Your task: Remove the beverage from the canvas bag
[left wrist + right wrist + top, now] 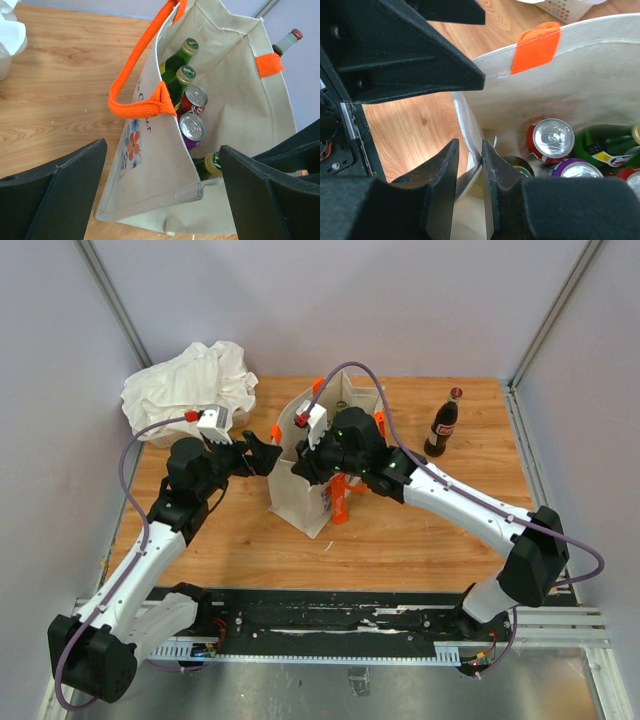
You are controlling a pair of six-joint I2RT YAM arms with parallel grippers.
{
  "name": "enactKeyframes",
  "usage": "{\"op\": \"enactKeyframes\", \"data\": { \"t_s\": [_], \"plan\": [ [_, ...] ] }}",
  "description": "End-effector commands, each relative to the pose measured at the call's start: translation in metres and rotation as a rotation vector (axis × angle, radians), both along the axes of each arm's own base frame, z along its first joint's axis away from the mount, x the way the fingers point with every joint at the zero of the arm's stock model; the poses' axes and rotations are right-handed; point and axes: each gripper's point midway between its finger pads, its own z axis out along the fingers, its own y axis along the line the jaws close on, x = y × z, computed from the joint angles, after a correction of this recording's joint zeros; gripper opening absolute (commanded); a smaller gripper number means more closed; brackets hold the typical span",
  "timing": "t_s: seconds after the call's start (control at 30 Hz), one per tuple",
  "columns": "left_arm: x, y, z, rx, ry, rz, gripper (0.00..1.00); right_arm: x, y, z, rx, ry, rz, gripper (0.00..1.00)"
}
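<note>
At mid-table, between my two arms: canvas bag (300, 502), one, upright, mouth open.

Right gripper (469, 146): jaws narrow, with the bag's wall pinched between them at the rim. Left gripper (162, 147): jaws at their widest, holding nothing, hovering just beside the bag's near corner and looking into the mouth.

Contents, counted from my left wrist view:
- green bottles (186, 75): three, with gold caps. Two are together at the far end and one is at the near corner.
- red can (195, 98): one.
- purple can (191, 127): one, just beside the red one.

A red rim at the edge of my right wrist view may be a further can; I cannot tell. All the drinks stand packed close together.

Outside the bag:
- cola bottle (443, 425): one, upright on the table (400, 540), well apart from the bag.
- white cloth heap (190, 385): one, at the far left corner.
- orange handles (142, 107): two.

Hazards, as I judge them:
- The thin fabric could slip from my right pinch and let the mouth sag shut.
- My left fingers, going in wide, could knock over a neighbouring drink.
- The handle loop hangs outside the bag's wall and could snag a finger.
- My grippers are near each other at the rim and could collide.
- A lift that drags on the wall could tip the bag.
</note>
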Motion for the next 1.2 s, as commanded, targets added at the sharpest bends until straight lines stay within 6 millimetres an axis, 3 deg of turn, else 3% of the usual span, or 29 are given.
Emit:
{"op": "enactKeyframes", "data": {
  "t_s": [0.0,0.2,0.3,0.4,0.5,0.67,0.8,1.07,1.17],
  "plan": [
    [0.002,-0.008,0.009,0.001,-0.050,-0.033,1.00,-0.023,0.013,-0.035,-0.058,0.108,0.079,0.25],
    [0.009,-0.007,-0.004,0.022,-0.021,-0.023,0.99,-0.046,0.026,-0.053,-0.118,0.180,0.206,0.10],
    [0.011,-0.006,-0.014,0.038,0.002,-0.015,0.94,-0.056,0.030,-0.064,-0.159,0.201,0.243,0.05],
    [0.012,-0.003,-0.026,0.055,0.027,-0.001,0.82,-0.059,0.033,-0.076,-0.174,0.230,0.248,0.03],
    [0.010,-0.001,-0.039,0.075,0.052,0.001,0.59,-0.060,0.034,-0.087,-0.192,0.262,0.248,0.03],
    [0.008,0.002,-0.060,0.104,0.087,0.006,0.26,-0.062,0.022,-0.110,-0.269,0.310,0.218,0.12],
    [0.007,0.001,-0.073,0.116,0.111,0.000,0.02,-0.064,0.006,-0.120,-0.319,0.320,0.168,0.27],
    [0.004,0.004,-0.091,0.116,0.143,0.016,0.01,-0.073,-0.045,-0.143,-0.444,0.332,0.065,0.59],
    [0.004,0.006,-0.096,0.124,0.155,0.027,0.01,-0.077,-0.059,-0.154,-0.493,0.346,0.040,0.63]
  ]
}}
